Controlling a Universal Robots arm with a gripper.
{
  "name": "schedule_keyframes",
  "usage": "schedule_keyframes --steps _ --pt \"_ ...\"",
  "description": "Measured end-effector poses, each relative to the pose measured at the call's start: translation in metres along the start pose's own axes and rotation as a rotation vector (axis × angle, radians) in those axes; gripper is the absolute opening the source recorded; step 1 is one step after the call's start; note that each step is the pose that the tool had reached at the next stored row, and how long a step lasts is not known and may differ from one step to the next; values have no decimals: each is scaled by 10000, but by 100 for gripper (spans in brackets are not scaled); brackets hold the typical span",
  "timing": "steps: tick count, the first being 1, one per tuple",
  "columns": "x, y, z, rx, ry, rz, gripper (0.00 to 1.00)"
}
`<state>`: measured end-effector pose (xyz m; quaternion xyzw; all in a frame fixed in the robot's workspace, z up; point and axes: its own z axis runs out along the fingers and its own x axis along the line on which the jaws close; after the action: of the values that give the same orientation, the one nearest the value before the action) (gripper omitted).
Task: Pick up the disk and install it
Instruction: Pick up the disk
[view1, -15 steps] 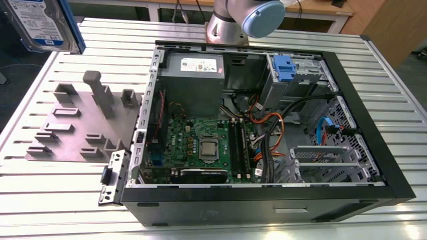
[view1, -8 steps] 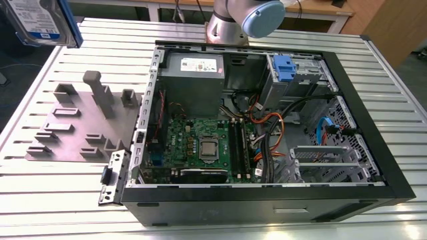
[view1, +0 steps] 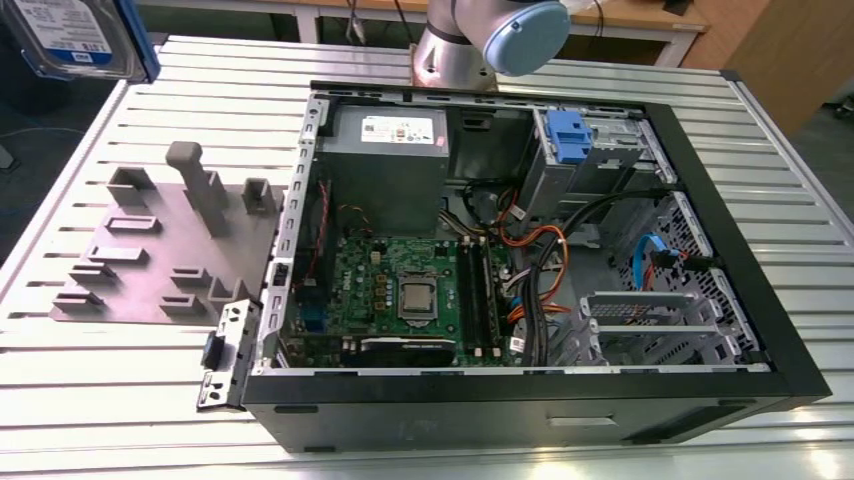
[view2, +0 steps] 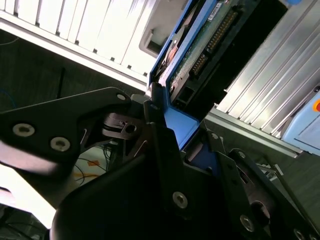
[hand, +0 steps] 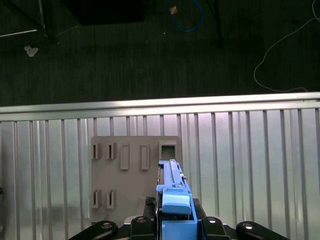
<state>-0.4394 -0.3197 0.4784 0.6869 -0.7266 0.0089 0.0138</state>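
The ribbed silver metal table is gleaming smooth; the grey slotted plastic holder is looking matt; the blue plastic-framed disk is shining glossy.

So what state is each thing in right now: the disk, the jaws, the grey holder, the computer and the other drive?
Disk: lifted in the air, gripped by its blue frame.
Jaws: shut on the disk.
Grey holder: lying flat, no drive in its slots.
Computer case: lying on its side, open, insides exposed.
Other drive: seated in its metal cage inside the case.
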Motion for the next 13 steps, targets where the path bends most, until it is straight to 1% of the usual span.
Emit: schedule_keyframes --steps 8,13 --pt "3 0 -90 0 0 0 36" --pt "3 0 -100 0 0 0 36"
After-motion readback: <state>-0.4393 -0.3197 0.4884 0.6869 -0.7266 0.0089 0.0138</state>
